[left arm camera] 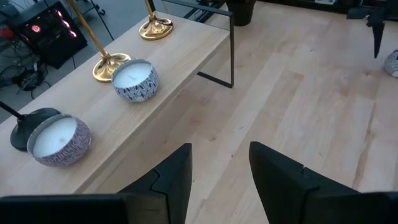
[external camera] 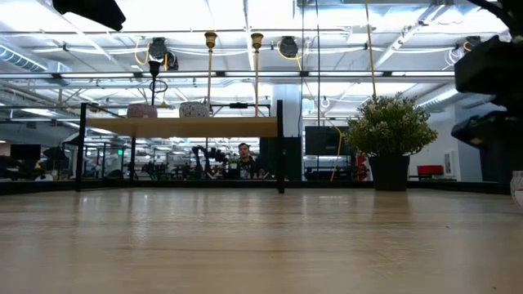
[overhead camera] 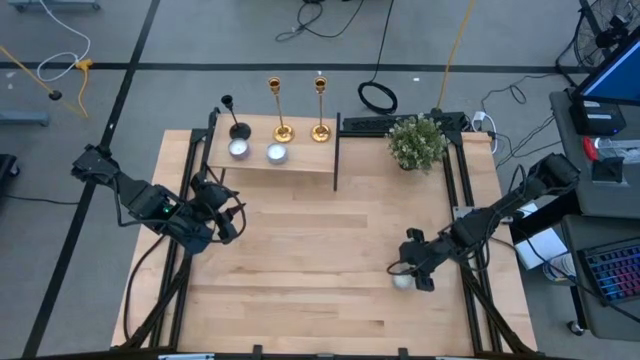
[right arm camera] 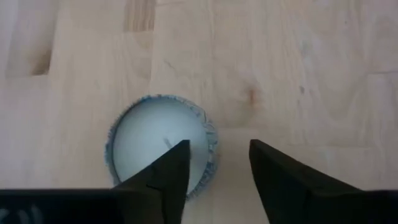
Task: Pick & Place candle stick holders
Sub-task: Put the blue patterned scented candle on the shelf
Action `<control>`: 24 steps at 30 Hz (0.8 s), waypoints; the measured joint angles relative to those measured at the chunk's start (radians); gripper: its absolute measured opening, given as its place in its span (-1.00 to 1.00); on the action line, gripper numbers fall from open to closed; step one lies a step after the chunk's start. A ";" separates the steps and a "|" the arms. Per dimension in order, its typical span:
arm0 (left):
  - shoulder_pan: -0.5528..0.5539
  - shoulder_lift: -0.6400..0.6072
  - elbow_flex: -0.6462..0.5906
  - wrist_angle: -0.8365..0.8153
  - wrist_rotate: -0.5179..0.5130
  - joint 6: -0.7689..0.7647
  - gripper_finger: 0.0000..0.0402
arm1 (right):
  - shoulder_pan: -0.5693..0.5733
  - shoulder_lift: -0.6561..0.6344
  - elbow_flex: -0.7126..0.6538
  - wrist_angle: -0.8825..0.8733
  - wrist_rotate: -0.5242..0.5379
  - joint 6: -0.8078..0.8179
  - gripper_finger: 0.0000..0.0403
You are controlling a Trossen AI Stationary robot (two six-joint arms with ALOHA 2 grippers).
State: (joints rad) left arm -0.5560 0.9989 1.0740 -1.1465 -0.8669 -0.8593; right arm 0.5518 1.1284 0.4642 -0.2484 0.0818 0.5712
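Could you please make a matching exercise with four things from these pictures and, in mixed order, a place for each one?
Things:
1. black candlestick
2. green plant
3. candle tin on its own
4. left gripper

Places:
A. on the bare table, under the right gripper
B. left end of the raised shelf
C. above the table in front of the shelf, open and empty
D. back of the table, right of the shelf

Pairs: 1-B, 2-D, 3-A, 4-C

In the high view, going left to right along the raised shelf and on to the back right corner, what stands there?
Black candlestick → patterned candle tin → second tin → gold candlestick → second gold candlestick → potted plant.
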 joint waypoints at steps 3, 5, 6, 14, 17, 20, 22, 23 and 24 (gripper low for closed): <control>0.000 0.000 0.000 0.000 0.000 0.000 -0.19 | 0.000 -0.001 -0.022 0.011 0.001 -0.004 -0.35; 0.000 0.000 0.000 0.000 0.000 0.001 -0.19 | 0.000 -0.001 -0.031 0.027 -0.001 -0.005 -0.51; 0.000 0.000 0.000 0.000 0.000 0.003 -0.19 | 0.000 -0.001 -0.034 0.041 -0.002 -0.008 -0.60; 0.000 0.000 0.000 -0.001 0.000 0.030 -0.19 | 0.000 0.002 -0.041 0.194 0.031 -0.019 -0.95; 0.000 0.000 0.000 -0.001 0.000 0.054 -0.19 | -0.003 0.003 -0.041 0.279 0.111 -0.083 -0.98; 0.000 0.000 0.000 -0.001 0.000 0.069 -0.19 | -0.034 0.005 -0.040 0.460 0.208 -0.181 -0.98; 0.000 0.000 0.000 -0.001 0.000 0.068 -0.19 | -0.067 0.021 -0.038 0.600 0.238 -0.288 -0.99; 0.000 0.000 0.000 -0.001 0.000 0.068 -0.19 | -0.086 0.031 -0.032 0.649 0.242 -0.343 -0.99; 0.000 0.000 0.000 -0.001 0.000 0.069 -0.19 | -0.107 0.044 -0.018 0.688 0.250 -0.395 -0.99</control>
State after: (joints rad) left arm -0.5560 0.9993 1.0740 -1.1473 -0.8673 -0.7901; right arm 0.4446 1.1723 0.4464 0.4399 0.3322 0.1763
